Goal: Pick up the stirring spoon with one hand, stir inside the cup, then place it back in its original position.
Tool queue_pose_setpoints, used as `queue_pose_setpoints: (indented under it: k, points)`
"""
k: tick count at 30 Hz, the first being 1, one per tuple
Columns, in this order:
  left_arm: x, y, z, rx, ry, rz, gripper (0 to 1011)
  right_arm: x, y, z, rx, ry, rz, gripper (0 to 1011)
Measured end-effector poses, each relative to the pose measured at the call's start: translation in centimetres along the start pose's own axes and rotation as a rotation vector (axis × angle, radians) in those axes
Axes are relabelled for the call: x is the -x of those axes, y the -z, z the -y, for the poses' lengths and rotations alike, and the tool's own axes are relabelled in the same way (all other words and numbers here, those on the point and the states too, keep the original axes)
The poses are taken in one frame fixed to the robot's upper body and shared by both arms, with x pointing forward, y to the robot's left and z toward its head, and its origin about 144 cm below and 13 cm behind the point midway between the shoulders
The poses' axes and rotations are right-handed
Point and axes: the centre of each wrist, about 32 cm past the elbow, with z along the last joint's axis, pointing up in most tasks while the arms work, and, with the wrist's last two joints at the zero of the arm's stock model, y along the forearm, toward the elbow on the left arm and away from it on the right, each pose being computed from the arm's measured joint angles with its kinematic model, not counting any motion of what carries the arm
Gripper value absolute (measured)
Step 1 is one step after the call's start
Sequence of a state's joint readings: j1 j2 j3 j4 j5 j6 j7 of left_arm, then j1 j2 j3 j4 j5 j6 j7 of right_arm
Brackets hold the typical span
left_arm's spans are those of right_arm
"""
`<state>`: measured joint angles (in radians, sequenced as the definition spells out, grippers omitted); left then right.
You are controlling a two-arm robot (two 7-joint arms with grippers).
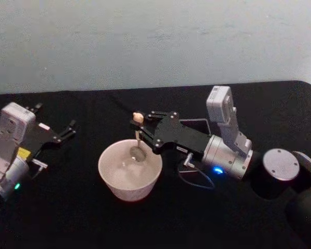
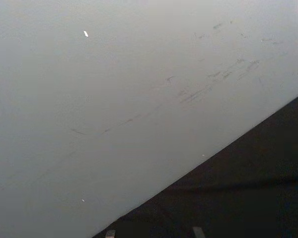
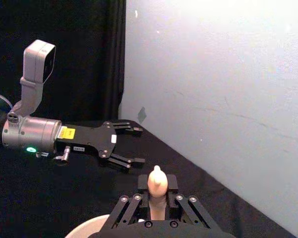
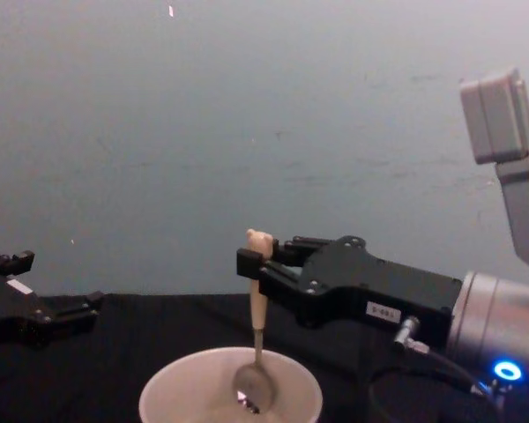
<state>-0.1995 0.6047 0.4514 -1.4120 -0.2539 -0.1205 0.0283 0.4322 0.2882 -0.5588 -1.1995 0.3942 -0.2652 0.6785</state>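
The cream cup (image 1: 116,176) stands near the table's middle, also seen as a rim in the chest view (image 4: 167,386). The stirring spoon (image 1: 138,136) hangs upright over it, its metal bowl (image 4: 252,389) down inside the cup and its bear-like head (image 4: 258,239) on top. My right gripper (image 1: 140,134) is shut on the beige handle (image 4: 257,308), reaching in from the right; the right wrist view has the head (image 3: 157,179) between the fingers. The dark grey holder (image 1: 196,121) is mostly hidden behind the right arm. My left gripper (image 1: 56,118) rests open at the left, apart from the cup.
A pale wall (image 1: 155,41) rises along the back edge of the black table (image 1: 67,218). A cable (image 1: 197,181) loops beside the right wrist. The right arm's dark round joint (image 1: 280,165) sits at the front right. The left gripper (image 3: 135,146) shows open beyond the spoon.
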Motion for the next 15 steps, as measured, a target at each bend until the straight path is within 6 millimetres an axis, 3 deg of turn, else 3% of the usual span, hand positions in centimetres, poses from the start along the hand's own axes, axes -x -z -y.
queue_pose_setpoints:
  k: [15]
  points:
    - [0.0,0.0,0.0,0.000,0.000,0.000,1001,-0.1,-1.4,0.7,-0.053,0.010,0.000,213]
